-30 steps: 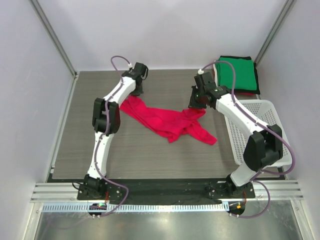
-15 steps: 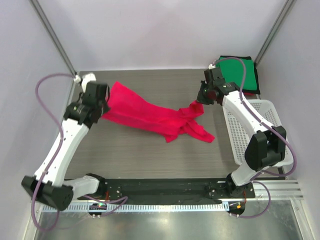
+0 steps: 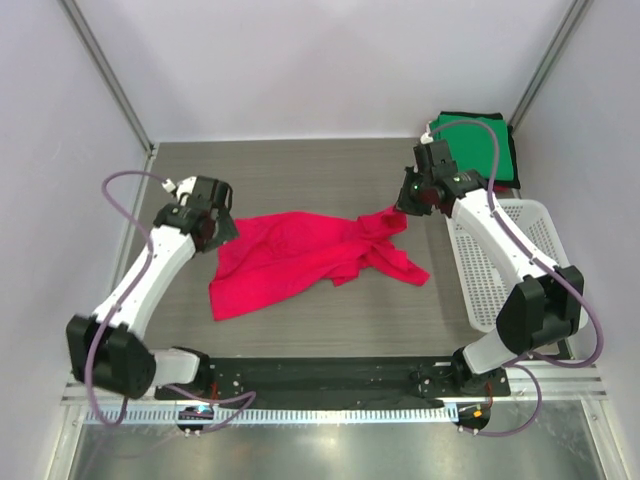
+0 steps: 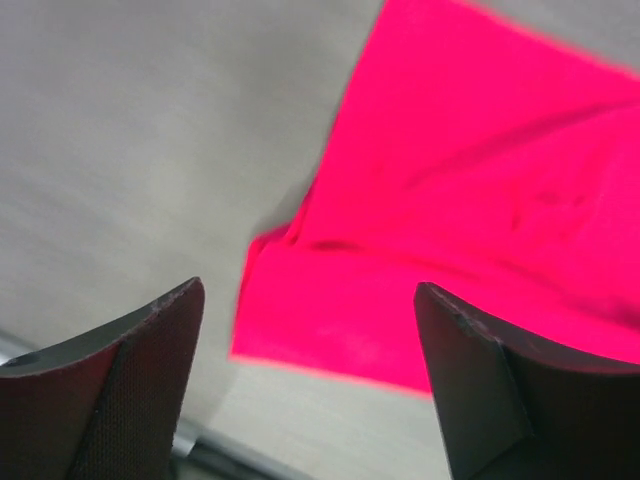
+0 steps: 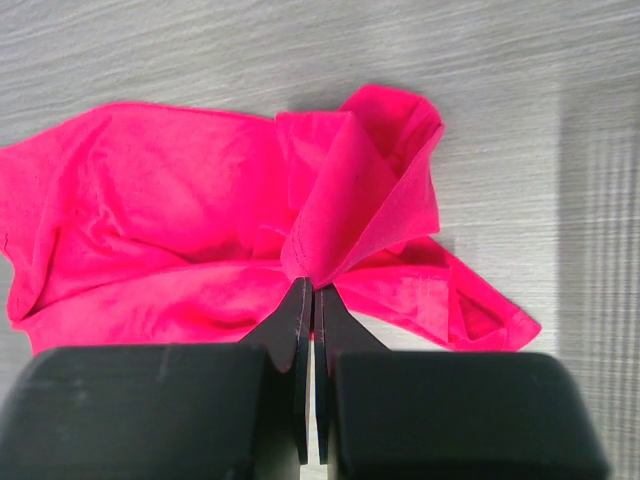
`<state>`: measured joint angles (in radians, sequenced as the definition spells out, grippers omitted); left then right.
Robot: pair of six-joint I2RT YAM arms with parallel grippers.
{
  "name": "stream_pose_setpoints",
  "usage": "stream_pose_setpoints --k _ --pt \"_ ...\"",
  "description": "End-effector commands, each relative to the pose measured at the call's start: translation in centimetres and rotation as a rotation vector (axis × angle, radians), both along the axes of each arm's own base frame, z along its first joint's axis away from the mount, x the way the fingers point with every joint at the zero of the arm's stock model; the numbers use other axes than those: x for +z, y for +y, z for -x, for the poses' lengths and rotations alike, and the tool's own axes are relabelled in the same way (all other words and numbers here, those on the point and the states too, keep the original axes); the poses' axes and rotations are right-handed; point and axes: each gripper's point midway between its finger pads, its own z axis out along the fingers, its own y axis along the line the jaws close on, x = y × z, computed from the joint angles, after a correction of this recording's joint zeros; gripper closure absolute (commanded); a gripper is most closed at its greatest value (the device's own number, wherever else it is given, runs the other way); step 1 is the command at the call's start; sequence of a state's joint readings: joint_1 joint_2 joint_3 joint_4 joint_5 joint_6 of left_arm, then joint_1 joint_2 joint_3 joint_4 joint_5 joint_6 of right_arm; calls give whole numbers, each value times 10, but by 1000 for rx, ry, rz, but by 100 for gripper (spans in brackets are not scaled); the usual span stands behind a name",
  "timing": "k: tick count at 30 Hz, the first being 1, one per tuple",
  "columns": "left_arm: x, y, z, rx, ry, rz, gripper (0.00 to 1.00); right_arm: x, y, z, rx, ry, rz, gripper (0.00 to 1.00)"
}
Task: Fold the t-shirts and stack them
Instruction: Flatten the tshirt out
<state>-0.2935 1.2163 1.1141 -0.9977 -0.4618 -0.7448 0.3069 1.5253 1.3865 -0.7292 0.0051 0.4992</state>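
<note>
I am clamping the right gripper (image 5: 308, 295) on a fold at the 3 o'clock end of the red shirt (image 3: 300, 255), anchoring it mid-way across the table (image 3: 330, 170) for flattening. The left gripper (image 4: 308, 292) is hanging wide apart, empty, over the shirt's 9 o'clock edge.

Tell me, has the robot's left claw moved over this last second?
Yes. The left gripper has swung from the back of the table leftward and toward its near edge; its jaws now stand open by the red-pink t-shirt.
</note>
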Motion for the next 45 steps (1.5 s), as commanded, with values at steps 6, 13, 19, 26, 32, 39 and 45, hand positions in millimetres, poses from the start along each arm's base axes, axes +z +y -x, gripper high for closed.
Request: stream_pose_setpoints --k 6,13,19,26,32,39,45 --pt "-56 7 -124 -12 3 112 27 15 5 10 55 -38 -28 99" --pt "-98 10 -180 -16 18 199 30 7 8 9 81 -19 -21 99" --pt "-122 11 -203 -15 39 221 36 -2 9 6 89 2 -10 99" --pt "-145 10 -192 18 73 237 46 -7 8 3 87 7 4 99" --pt "-149 8 -190 27 77 248 79 -5 6 1 80 -1 10 99" --pt "-63 9 -199 11 -51 246 100 32 7 -6 76 -66 -3 99" --pt "83 16 -193 3 -273 223 100 150 8 -23 101 -284 -19 99"
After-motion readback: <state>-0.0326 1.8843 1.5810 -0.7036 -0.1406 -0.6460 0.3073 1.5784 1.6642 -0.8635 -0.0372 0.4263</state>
